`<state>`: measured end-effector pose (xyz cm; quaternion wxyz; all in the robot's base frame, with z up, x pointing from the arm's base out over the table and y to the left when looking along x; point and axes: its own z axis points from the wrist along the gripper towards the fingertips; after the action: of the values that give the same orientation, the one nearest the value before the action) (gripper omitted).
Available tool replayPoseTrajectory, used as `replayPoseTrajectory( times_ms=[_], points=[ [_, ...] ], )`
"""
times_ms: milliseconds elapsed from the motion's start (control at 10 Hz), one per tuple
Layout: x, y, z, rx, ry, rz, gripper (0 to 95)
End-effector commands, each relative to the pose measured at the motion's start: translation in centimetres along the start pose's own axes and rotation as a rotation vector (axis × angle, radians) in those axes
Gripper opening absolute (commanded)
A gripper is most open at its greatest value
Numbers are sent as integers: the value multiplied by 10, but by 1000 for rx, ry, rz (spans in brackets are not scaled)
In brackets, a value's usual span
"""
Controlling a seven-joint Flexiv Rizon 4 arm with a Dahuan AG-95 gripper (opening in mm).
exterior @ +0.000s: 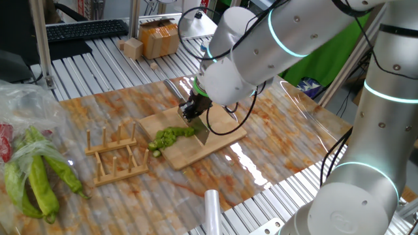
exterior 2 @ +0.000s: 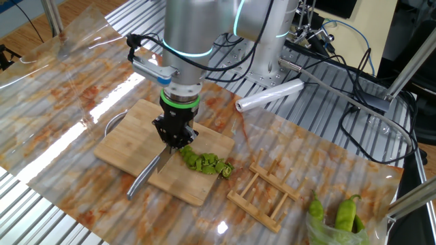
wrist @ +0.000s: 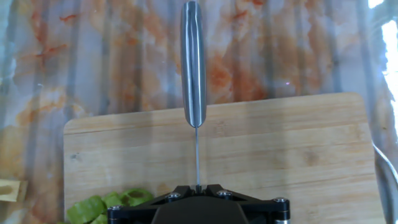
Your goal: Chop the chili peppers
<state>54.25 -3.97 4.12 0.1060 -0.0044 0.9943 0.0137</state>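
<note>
The chili peppers [exterior: 171, 136] lie as a row of bright-green chunks on the wooden cutting board [exterior: 222, 136], at its left end. My gripper [exterior: 192, 112] is shut on a knife [exterior: 200, 134] whose blade stands on edge just right of the chunks. In the other fixed view the knife [exterior 2: 146, 178] slants down to the board [exterior 2: 126, 143] beside the chili pieces [exterior 2: 204, 162], under the gripper [exterior 2: 176, 138]. The hand view shows the thin blade and steel handle [wrist: 193, 62] running away from the gripper [wrist: 198, 186], with chili chunks [wrist: 109, 204] at the lower left of the board [wrist: 298, 162].
A wooden rack [exterior: 116, 153] stands left of the board. A plastic bag with larger uncut green peppers [exterior: 39, 183] lies at the far left. A roll of plastic film [exterior: 212, 209] sits at the front edge. A cardboard box [exterior: 160, 36] and a keyboard [exterior: 85, 29] are behind.
</note>
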Motion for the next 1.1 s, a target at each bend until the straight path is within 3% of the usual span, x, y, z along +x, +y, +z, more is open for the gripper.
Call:
replayPoseTrajectory(
  times_ms=[100,400,500,1100],
  points=[
    [-2,6,-3,-21,13,-4,0],
    [-3,6,-6,-18,34,-6,0],
    [-5,6,-10,-19,55,-8,0],
    [-8,5,-23,-14,68,-11,0]
  ],
)
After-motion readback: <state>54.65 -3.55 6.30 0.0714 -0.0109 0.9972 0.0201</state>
